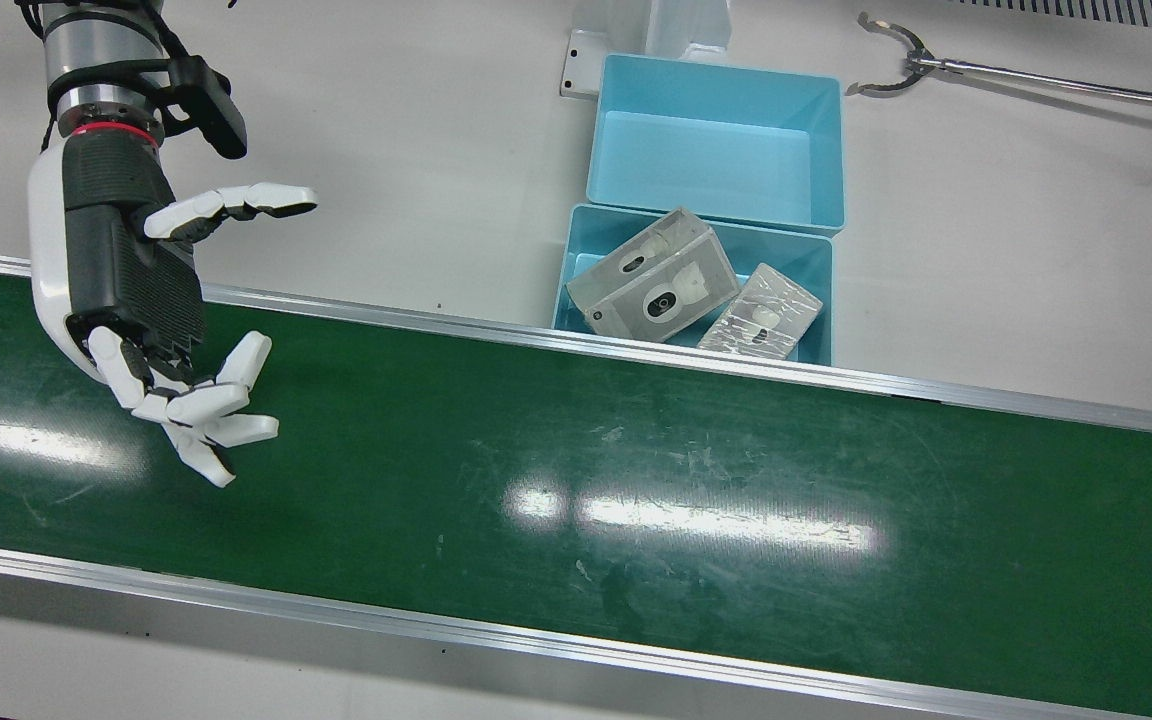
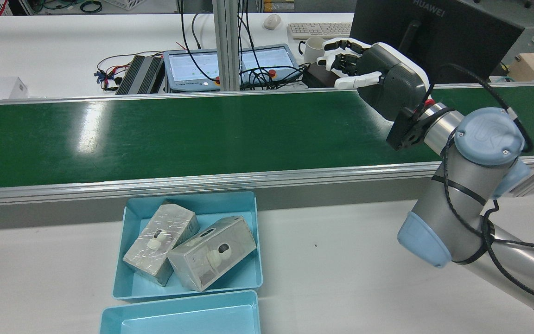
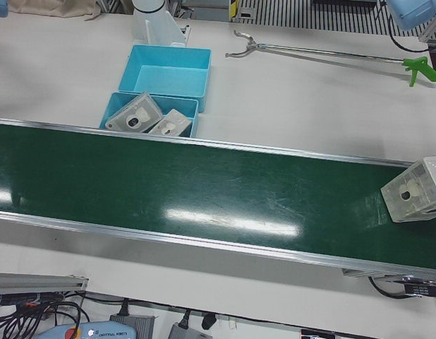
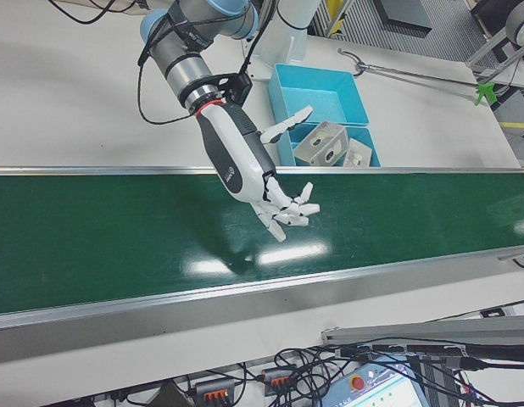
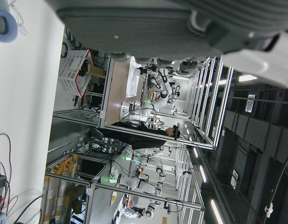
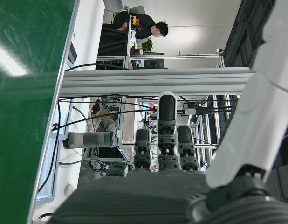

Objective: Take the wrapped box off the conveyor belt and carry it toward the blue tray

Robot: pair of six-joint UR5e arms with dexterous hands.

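Observation:
A clear-wrapped box (image 3: pixel 414 200) with a white item inside lies on the green conveyor belt (image 1: pixel 636 480), at the belt's far right end in the left-front view. No hand is near it. My right hand (image 1: pixel 151 300) hovers over the belt's other end, open with fingers spread and nothing in it; it also shows in the rear view (image 2: pixel 378 79). A blue tray (image 1: pixel 798 256) beside the belt holds two wrapped boxes (image 1: pixel 658 280). Only a strip of my left hand (image 5: pixel 148 23) shows, in its own view, facing away from the table.
An empty second blue tray (image 1: pixel 716 140) sits behind the first. A long metal reach-grabber (image 1: pixel 1036 80) lies on the white table. Beyond the belt stand a monitor (image 2: pixel 438 32), a keyboard and cables. A person (image 6: pixel 139 28) sits far off.

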